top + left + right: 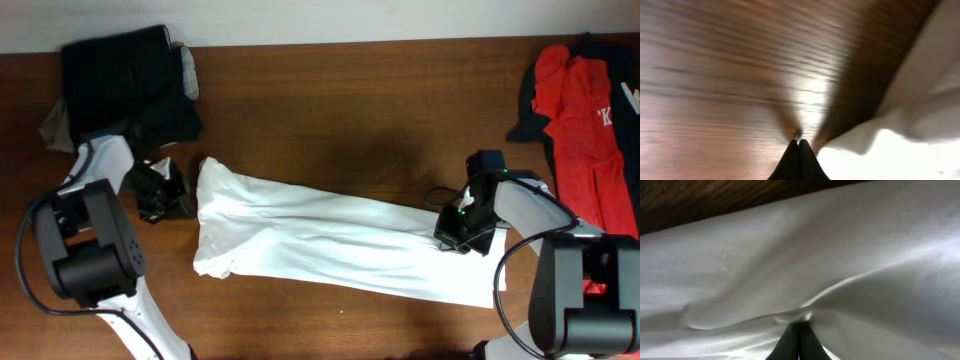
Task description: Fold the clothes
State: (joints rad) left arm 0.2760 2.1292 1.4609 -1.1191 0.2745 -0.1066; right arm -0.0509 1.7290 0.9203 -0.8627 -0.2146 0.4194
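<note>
Fabric of the white shirt (330, 235) lies stretched in a long, creased band across the middle of the table (350, 110), slanting from the left-centre down toward the right edge. Its left end is bunched and slightly raised; its right end lies flatter.

At that right end sits the right gripper (462, 235), low on the cloth. In the right wrist view its jaws are pressed together, and a small ridge of the white cloth is pulled up and pinched between the tips.

The left gripper (165, 200) is just beside the shirt's left end, over bare wood. In the blurred left wrist view its jaws are closed tight against each other with nothing seen between them; the shirt's edge lies close to their right, and contact cannot be made out.

A black garment (130, 70) is heaped in the far left corner. A red garment (585, 110) lies in the far right corner.
</note>
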